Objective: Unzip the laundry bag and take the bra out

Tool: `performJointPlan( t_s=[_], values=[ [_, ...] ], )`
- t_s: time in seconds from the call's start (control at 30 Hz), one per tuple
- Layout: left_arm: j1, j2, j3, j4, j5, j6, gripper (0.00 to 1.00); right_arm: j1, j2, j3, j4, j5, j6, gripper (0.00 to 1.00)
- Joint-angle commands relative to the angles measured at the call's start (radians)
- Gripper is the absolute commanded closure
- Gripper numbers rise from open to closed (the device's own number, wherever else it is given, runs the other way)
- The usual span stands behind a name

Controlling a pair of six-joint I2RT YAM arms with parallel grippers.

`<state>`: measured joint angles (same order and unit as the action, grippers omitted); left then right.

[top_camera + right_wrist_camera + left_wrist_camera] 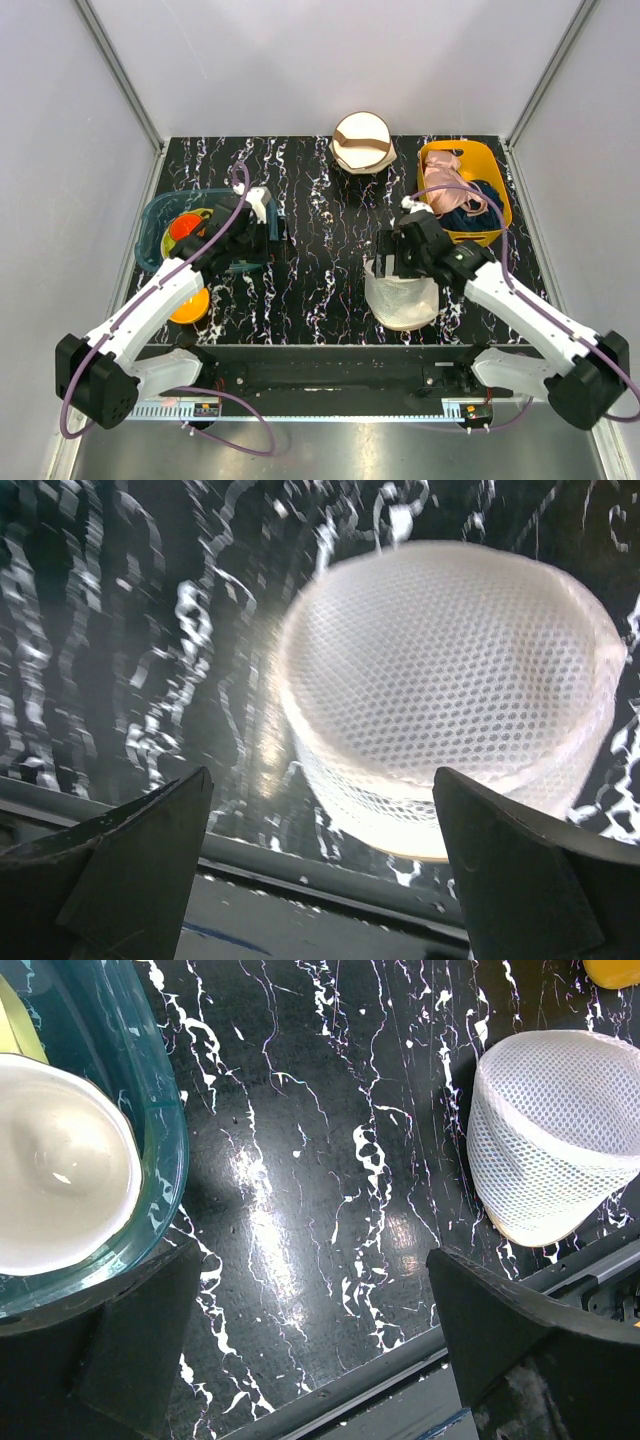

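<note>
The round white mesh laundry bag (403,299) lies closed on the black marbled table near its front edge, right of centre. It also shows in the left wrist view (555,1135) and in the right wrist view (450,685). My right gripper (392,262) hovers just above the bag's far edge, jaws wide open and empty (325,865). My left gripper (258,245) hangs open and empty over bare table at the left (315,1345), well apart from the bag. The bra is hidden.
A teal bin (160,225) with orange and cream items stands at the left. A yellow bin (487,165) holding a pink garment and a dark navy garment stands at the back right. A cream round bag with a brown band (362,142) sits at the back centre.
</note>
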<state>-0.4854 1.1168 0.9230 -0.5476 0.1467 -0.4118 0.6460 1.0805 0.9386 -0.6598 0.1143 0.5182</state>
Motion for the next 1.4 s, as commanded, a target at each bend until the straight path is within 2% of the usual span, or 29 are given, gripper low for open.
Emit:
performJointPlan(
  t_s=[0.0, 0.17, 0.23, 0.33, 0.4, 0.5, 0.53, 0.57, 0.63, 0.67, 0.8, 1.03, 1.23, 1.37],
  values=[
    [-0.001, 0.005, 0.030, 0.040, 0.002, -0.005, 0.01, 0.036, 0.071, 0.019, -0.127, 0.011, -0.087, 0.00],
    [-0.004, 0.020, 0.031, 0.049, 0.016, -0.015, 0.01, 0.102, 0.139, 0.020, -0.132, 0.132, -0.096, 0.00],
    [-0.007, 0.026, 0.031, 0.052, 0.016, -0.016, 0.01, 0.106, 0.186, 0.019, -0.112, 0.131, -0.090, 0.01],
    [-0.010, 0.031, 0.031, 0.052, 0.019, -0.022, 0.01, 0.107, 0.283, 0.043, -0.109, 0.171, -0.067, 0.09],
    [-0.012, 0.028, 0.028, 0.054, 0.022, -0.027, 0.01, 0.109, 0.324, 0.058, -0.122, 0.200, -0.063, 0.10],
    [-0.016, 0.018, 0.019, 0.058, 0.021, -0.030, 0.01, 0.112, 0.380, 0.080, -0.138, 0.252, -0.052, 0.19],
    [-0.016, 0.017, 0.014, 0.058, 0.021, -0.030, 0.01, 0.116, 0.395, 0.095, -0.144, 0.268, -0.049, 0.26],
    [-0.016, 0.015, 0.013, 0.058, 0.021, -0.030, 0.01, 0.118, 0.403, 0.101, -0.149, 0.300, -0.049, 0.46],
    [-0.018, 0.012, 0.008, 0.060, 0.021, -0.030, 0.01, 0.121, 0.412, 0.120, -0.169, 0.340, -0.047, 0.75],
    [-0.016, 0.011, 0.005, 0.061, 0.019, -0.030, 0.01, 0.121, 0.414, 0.123, -0.175, 0.350, -0.047, 1.00],
    [-0.018, 0.008, 0.007, 0.063, 0.016, -0.030, 0.01, 0.122, 0.378, 0.132, -0.182, 0.352, -0.049, 1.00],
    [-0.018, 0.018, 0.011, 0.048, -0.022, -0.022, 0.01, 0.122, 0.185, 0.124, -0.022, 0.072, -0.050, 1.00],
    [-0.018, 0.006, 0.017, 0.046, -0.001, -0.027, 0.01, 0.121, 0.141, 0.172, 0.115, -0.146, 0.065, 1.00],
    [-0.018, -0.008, 0.005, 0.070, 0.062, -0.039, 0.01, 0.121, 0.108, 0.167, 0.241, -0.205, 0.143, 1.00]
  ],
)
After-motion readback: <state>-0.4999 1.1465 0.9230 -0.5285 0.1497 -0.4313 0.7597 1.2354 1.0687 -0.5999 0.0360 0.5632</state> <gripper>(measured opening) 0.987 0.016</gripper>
